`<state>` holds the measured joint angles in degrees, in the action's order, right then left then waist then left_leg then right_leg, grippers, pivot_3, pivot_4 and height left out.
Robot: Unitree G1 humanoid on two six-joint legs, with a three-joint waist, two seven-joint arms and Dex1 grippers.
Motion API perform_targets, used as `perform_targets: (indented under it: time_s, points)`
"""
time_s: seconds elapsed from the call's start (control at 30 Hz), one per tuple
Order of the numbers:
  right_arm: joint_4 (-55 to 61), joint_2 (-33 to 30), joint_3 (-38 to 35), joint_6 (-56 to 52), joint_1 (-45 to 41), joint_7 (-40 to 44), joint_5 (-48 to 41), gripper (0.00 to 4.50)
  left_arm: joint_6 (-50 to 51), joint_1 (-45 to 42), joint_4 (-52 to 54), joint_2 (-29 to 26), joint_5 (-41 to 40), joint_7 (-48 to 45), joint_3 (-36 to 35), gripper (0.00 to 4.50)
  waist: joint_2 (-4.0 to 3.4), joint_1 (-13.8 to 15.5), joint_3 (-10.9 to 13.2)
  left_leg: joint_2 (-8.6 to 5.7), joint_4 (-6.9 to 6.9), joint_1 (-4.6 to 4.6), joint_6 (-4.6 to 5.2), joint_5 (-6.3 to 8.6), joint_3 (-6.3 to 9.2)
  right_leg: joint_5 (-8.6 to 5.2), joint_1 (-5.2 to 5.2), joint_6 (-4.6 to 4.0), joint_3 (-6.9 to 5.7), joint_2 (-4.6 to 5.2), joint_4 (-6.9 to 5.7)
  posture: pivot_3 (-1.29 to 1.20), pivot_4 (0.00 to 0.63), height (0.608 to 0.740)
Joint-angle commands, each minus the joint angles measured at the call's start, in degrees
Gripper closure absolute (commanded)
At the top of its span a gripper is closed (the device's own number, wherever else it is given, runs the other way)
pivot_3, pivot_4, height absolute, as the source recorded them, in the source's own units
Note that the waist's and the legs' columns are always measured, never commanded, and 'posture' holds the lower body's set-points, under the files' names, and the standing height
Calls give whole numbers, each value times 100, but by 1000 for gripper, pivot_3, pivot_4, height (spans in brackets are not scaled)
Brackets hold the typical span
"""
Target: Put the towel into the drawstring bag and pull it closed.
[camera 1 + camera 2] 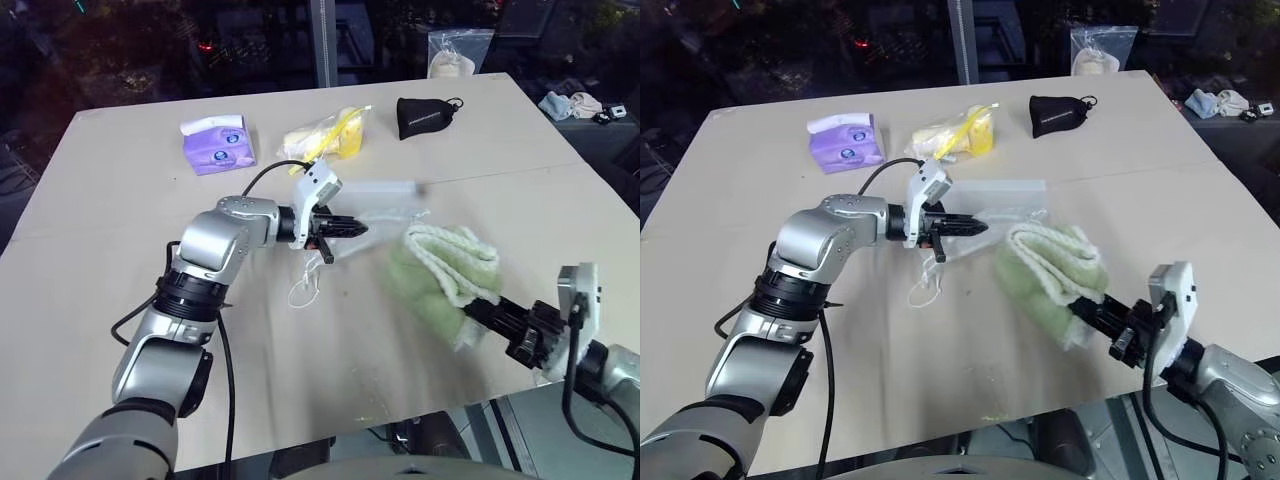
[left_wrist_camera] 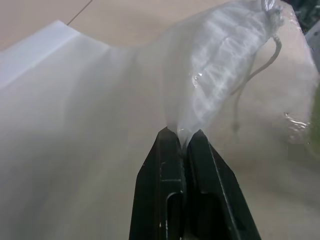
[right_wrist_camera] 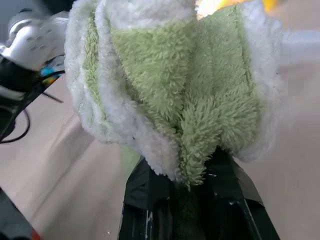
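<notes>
Pinching one bag (image 1: pixel 385 215) edge mid-frame, left fingers (image 1: pixel 352 229) were closed; right fingers (image 3: pixel 192 187) clamped towel (image 1: pixel 450 265). Mouth looked flat, so towel likely snags.

Looks like a lab or test room, not a home. Big plain beige table (image 1: pixel 120 200), made of boards butted together, seams showing. Dark glass wall (image 1: pixel 150 40) right behind the far edge, w/ reflections and small coloured lights in it. Props spread out on the table like a test kit: purple tissue pack (image 1: pixel 217 143), clear bag w/ yellow stuff (image 1: pixel 325 132), black pouch (image 1: pixel 425 115). More bagged items (image 1: pixel 455 52) and cloth bits (image 1: pixel 575 104) sit past the table edge. No furnishings of a home to be seen.
</notes>
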<state>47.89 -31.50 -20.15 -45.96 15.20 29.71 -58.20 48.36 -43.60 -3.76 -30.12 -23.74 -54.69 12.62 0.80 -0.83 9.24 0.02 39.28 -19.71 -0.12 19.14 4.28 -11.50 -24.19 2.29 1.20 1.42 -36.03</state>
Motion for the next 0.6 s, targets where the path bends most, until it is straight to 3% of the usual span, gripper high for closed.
perform_targets:
  time_s: [0.03,0.17,0.27,0.43,0.6]
  points:
    - [-116,287,760,252,-885,-592,527,4500,-27,77,365,92,11,-3,103,4462,0,-32,1,1,1,0,0,0,-5,0,-1,0,6,-2,0,0,150,740]
    - [-1089,737,1872,542,-1713,-1065,1794,4500,116,165,572,291,-237,-17,-9,4462,1,-5,1,2,2,0,-5,-3,1,0,-3,-1,0,-4,-4,0,150,740]
    - [-2212,829,2729,905,-1851,-1240,2950,4500,606,178,720,523,-671,121,-360,4462,2,23,0,2,0,-3,-27,-15,3,1,-4,-2,-4,-2,-4,0,150,740]
    - [-3144,697,3531,1546,-1692,-995,4049,4500,961,214,679,569,-799,472,-676,4462,5,-22,-5,-11,-3,-8,-28,-15,-1,-2,-6,3,-5,18,5,0,150,740]
    - [-3325,534,3786,1589,-1726,-929,4653,4500,1173,210,723,594,-988,753,-1052,4462,12,-12,-12,-23,-3,1,-27,-15,11,-2,0,4,-4,23,3,0,150,740]
